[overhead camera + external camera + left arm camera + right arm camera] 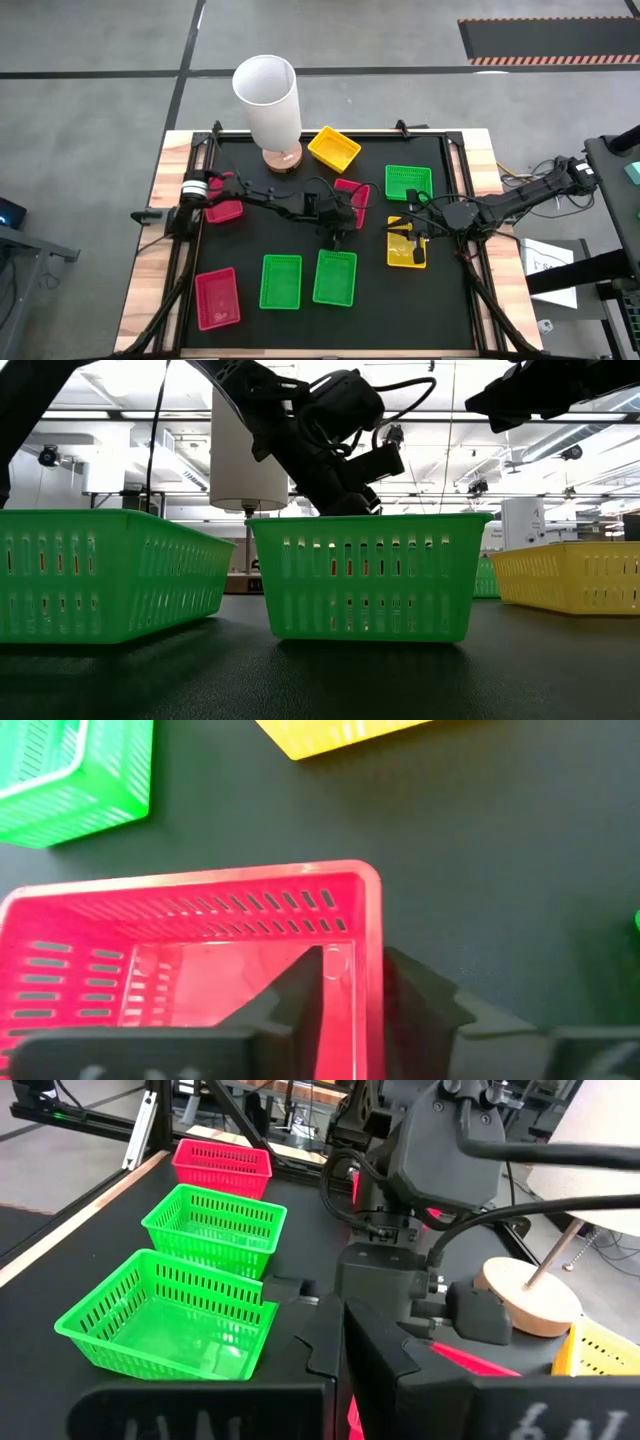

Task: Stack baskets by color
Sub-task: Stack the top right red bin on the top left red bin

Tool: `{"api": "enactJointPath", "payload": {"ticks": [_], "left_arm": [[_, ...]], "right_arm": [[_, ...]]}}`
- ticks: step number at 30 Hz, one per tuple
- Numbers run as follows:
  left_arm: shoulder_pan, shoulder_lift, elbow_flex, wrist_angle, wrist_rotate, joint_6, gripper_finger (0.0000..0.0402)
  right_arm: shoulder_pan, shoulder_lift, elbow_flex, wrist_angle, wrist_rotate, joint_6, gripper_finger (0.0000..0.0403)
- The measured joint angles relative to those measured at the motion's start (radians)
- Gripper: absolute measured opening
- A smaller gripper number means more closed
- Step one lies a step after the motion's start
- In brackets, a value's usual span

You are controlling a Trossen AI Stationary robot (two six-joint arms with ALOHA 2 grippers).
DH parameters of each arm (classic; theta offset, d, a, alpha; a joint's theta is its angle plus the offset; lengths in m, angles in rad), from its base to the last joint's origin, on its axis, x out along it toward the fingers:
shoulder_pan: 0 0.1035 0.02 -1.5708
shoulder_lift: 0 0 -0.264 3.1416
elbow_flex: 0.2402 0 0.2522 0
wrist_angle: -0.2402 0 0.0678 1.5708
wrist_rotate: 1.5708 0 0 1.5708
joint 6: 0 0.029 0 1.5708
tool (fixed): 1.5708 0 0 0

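Observation:
My left gripper (340,222) reaches to the middle of the black mat, to a red basket (190,960) that sits flat there, and is open around its side wall. My right gripper (340,1335) is shut with nothing in it and hangs high over a yellow basket (407,248) at the mat's right. Two green baskets (281,281) (334,277) and a red basket (217,297) sit along the near edge. A third green basket (408,182) and another yellow basket (334,148) lie farther back. Another red basket (223,210) lies under my left arm. My left gripper straddles the red basket's side wall (372,935) near a corner, one finger (305,995) inside the basket and one finger (425,1005) outside. The fingers slant down from the table's left. The basket's bottom rests on the mat.
A tall white cylinder (268,95) on a round wooden base (283,160) stands at the far edge, left of the far yellow basket. The mat has a raised frame around it (200,150). Bare mat lies between the near baskets and the near edge.

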Motion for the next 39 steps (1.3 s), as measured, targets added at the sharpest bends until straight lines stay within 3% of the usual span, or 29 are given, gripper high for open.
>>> {"api": "enactJointPath", "payload": {"ticks": [5,11,24,39], "left_arm": [[0.000,-0.007,0.000,0.000,-0.004,0.008,0.0008],[-0.011,-0.020,0.000,-0.013,-0.027,0.008,0.0002],[-0.165,-0.287,-0.021,-0.294,-0.339,-0.065,0.0001],[-0.374,-0.741,-0.377,-0.507,-0.510,-0.508,0.0000]], "right_arm": [[0.000,0.000,0.000,0.000,0.000,0.000,0.0009],[0.000,0.000,0.000,0.000,0.000,0.000,0.0009],[0.000,0.000,-0.007,0.000,0.000,0.008,0.0009],[0.000,0.008,-0.010,0.000,0.000,0.015,0.0009]]}}
